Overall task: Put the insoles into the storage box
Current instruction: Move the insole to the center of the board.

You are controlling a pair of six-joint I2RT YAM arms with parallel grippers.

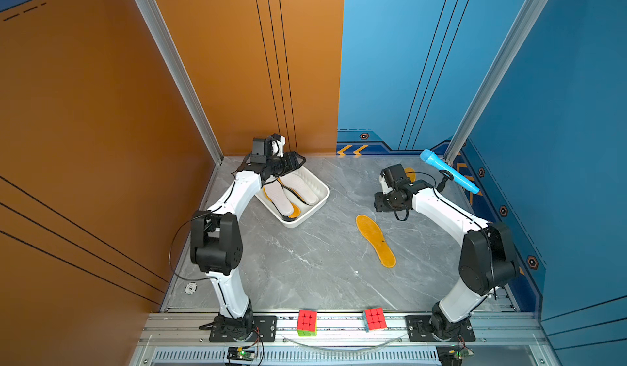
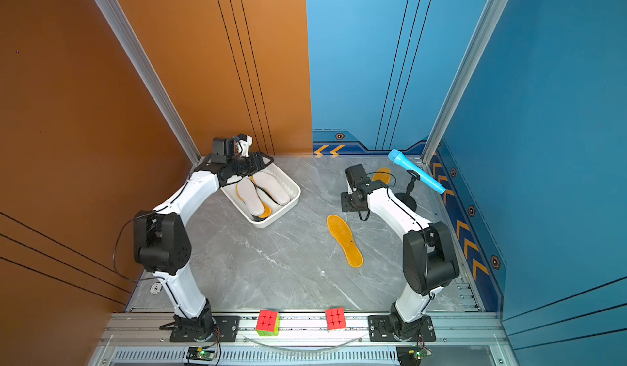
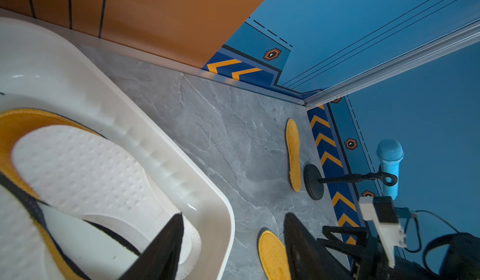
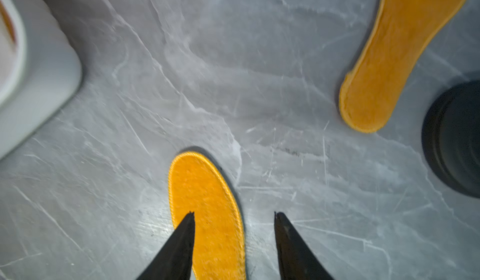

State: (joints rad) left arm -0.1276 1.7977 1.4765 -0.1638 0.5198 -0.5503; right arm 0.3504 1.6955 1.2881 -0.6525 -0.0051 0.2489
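Note:
The white storage box (image 1: 307, 216) (image 2: 278, 216) stands at the back left. In it, two white insoles (image 1: 303, 186) (image 3: 78, 167) lie on top of orange (image 3: 15, 125) and black ones (image 3: 31, 203). My left gripper (image 3: 233, 215) hangs open over the box's edge, one finger over a white insole and one past the rim, holding nothing. An orange insole (image 1: 376, 240) (image 2: 345, 240) lies flat mid-table. My right gripper (image 4: 234, 213) is open above its rounded end (image 4: 205, 200), apart from it. Another orange insole (image 1: 410, 174) (image 4: 394, 53) lies behind the right wrist.
A blue microphone (image 1: 449, 171) on a black stand (image 2: 405, 201) is at the back right, close to the far orange insole. Two Rubik's cubes (image 1: 307, 322) (image 1: 375, 318) sit on the front rail. Orange and blue walls close in the table.

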